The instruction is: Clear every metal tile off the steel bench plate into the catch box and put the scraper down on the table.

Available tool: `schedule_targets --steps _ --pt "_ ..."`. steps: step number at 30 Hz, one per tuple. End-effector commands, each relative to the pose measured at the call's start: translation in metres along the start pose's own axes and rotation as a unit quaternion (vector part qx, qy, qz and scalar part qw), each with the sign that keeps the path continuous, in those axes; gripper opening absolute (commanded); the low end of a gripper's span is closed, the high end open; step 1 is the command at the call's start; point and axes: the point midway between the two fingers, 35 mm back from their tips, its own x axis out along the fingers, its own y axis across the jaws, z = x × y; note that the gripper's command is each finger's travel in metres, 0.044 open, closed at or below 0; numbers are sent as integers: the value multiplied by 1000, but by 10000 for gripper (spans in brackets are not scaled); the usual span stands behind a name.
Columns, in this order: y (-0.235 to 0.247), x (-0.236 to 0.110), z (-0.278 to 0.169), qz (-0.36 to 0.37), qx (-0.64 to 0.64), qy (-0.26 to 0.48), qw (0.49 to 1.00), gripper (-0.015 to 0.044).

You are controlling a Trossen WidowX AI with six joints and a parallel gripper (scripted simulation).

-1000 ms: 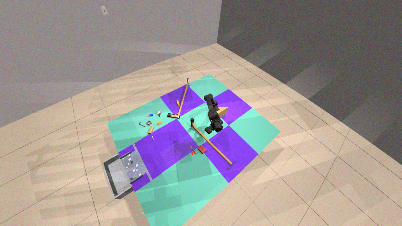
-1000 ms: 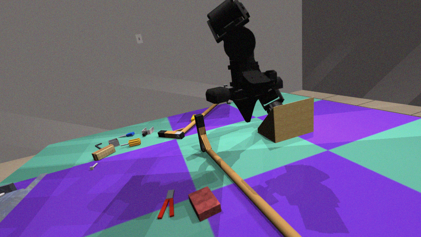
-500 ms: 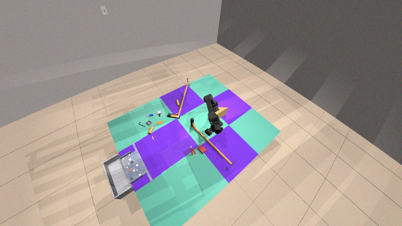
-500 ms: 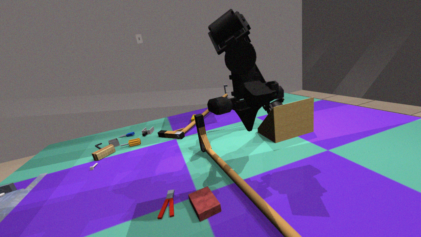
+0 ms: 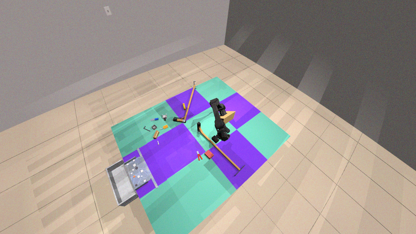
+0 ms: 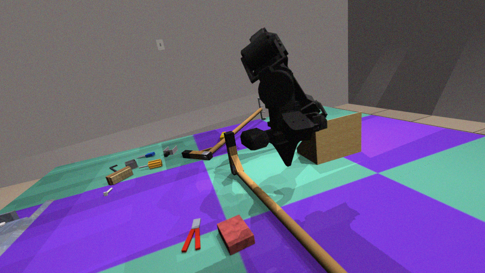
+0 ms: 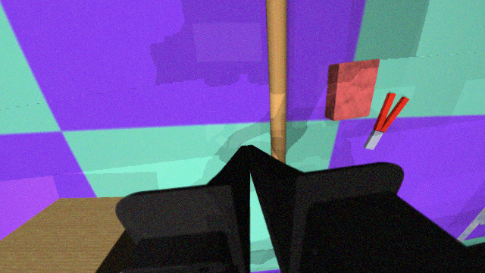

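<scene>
My gripper (image 5: 217, 139) (image 6: 288, 163) (image 7: 246, 150) is shut and holds nothing. It hangs low over the checkered table, just beside the handle of a long wooden tool (image 5: 221, 152) (image 6: 271, 203) (image 7: 276, 76) that lies flat, its black-tipped head (image 5: 199, 125) (image 6: 229, 139) standing upright. A second long wooden tool (image 5: 189, 100) (image 6: 237, 129) with a black and wood head lies further back. The steel bench plate (image 5: 143, 181) (image 6: 13, 227) sits far off at the table's left end with several small tiles (image 5: 135, 170) on it, and the grey catch box (image 5: 113, 186) is beyond it.
A red block (image 5: 208, 154) (image 6: 235, 234) (image 7: 352, 89) and red pliers (image 5: 200, 155) (image 6: 192, 236) (image 7: 386, 117) lie beside the near handle. The arm stands on a wooden wedge (image 5: 229, 116) (image 6: 339, 139) (image 7: 57, 227). Screwdrivers, a hex key and a wood block (image 5: 156, 134) (image 6: 118, 175) lie at the back left.
</scene>
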Motion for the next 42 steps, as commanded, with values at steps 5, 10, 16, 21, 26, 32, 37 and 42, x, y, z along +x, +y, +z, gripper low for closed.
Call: schedule_targets --steps 5,10,16,21,26,32,37,42 --pt "-1 20 0 -1 -3 2 1000 0" --pt "-1 31 0 -1 -3 2 1000 0" --pt "0 45 -1 -1 -2 2 1000 0" --pt "0 57 -2 -1 -2 3 1000 0" --pt "2 68 -3 -1 -2 3 1000 0" --pt "4 82 -5 -1 -2 4 1000 0" --pt "6 93 -7 -1 -2 4 1000 0" --pt "7 99 -8 -1 -2 5 1000 0"
